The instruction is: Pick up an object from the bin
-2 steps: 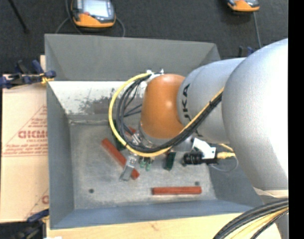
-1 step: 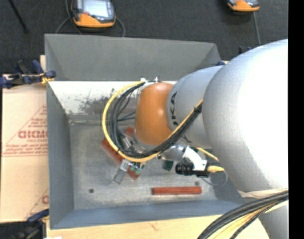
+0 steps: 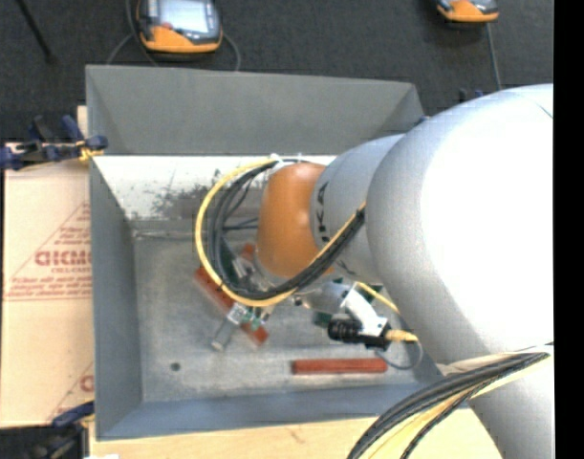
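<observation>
Arm [image 3: 464, 237] comes in from the right, wrist down in the grey bin [image 3: 115, 285], left of centre. Orange cover [image 3: 287, 218] and looped yellow/black cables [image 3: 210, 223] hide most of the gripper [image 3: 242, 304]. It sits low over a small cluster on the bin floor. The cluster is a red flat piece [image 3: 209, 289] sticking out to its left, a grey metal piece [image 3: 224, 334] lying tilted just below, and a small red-and-green piece [image 3: 257, 331] touching or just beside that. A long red-brown bar [image 3: 337, 365] lies flat near the front wall, apart from the cluster. A white-and-black part [image 3: 356, 316] with a yellow lead is under the arm; can't tell if it's robot or bin content.
</observation>
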Tool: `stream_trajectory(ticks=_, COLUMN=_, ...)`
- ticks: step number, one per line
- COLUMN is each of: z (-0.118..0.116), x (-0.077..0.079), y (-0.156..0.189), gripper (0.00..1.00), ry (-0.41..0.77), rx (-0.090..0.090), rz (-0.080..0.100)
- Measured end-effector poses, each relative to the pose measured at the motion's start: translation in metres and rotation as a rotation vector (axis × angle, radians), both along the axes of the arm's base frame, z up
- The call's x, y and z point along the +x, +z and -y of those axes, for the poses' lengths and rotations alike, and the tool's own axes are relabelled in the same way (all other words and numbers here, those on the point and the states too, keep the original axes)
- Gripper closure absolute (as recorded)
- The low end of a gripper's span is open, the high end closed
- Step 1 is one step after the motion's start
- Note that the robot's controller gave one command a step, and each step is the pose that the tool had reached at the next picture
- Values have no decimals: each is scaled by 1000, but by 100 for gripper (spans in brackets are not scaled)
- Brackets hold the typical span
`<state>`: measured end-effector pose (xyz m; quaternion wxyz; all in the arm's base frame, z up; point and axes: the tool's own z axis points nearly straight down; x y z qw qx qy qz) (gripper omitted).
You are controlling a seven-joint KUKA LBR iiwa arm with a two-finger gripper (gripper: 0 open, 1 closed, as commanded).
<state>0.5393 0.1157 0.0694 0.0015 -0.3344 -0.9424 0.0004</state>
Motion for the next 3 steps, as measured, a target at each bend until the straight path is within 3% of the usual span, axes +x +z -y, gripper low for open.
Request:
stream_trajectory(ticks=1, z=1, x=0, y=1, gripper=0, ry=3, rx=-1, rz=1)
stream_trajectory(ticks=2, z=1, x=1, y=1, gripper=100, ry=3, rx=-1, rz=3)
stream_trajectory(ticks=3, z=2, x=3, y=135, gripper=100, ry=9, rx=1, rz=12)
